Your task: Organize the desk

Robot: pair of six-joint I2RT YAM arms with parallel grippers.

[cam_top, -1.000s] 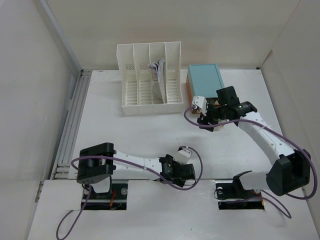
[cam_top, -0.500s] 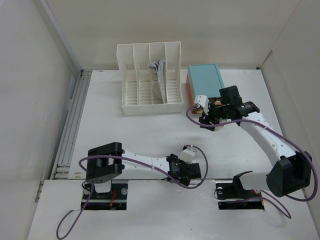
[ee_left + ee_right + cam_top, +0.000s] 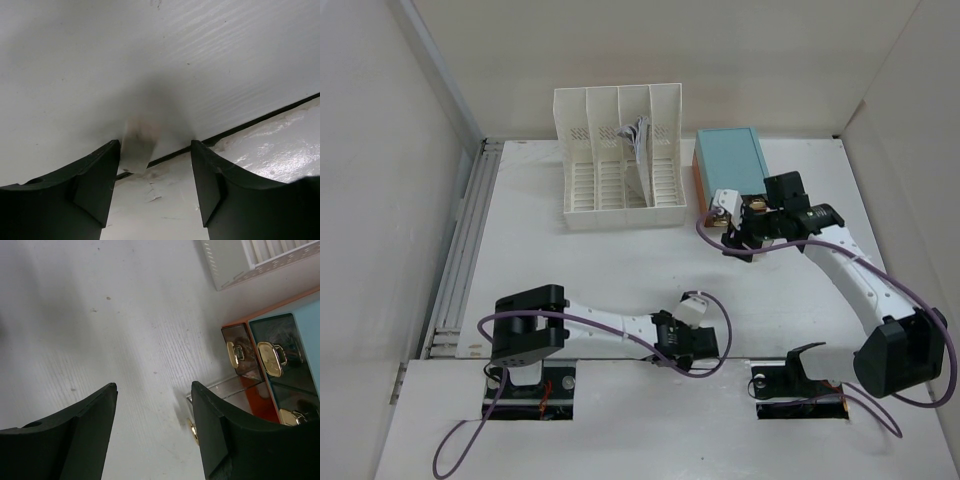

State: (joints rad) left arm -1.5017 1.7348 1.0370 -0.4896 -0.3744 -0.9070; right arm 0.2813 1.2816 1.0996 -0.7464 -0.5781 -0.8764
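Left gripper [image 3: 685, 342]: low over the near edge of the desk [image 3: 590, 265], fingers spread wide, nothing clamped. A small pale piece [image 3: 137, 150] lies just beside one finger, too blurred to identify.

Right gripper [image 3: 738, 243]: over the desk directly in front of the teal-topped drawer box [image 3: 730, 160], jaws wide apart, empty. One clear drawer [image 3: 217, 390] with a gold knob appears drawn out at the box's base.

The desk spans the whole workspace. A white file rack [image 3: 620, 180] stands beside the box, with papers [image 3: 638, 138] in one slot.
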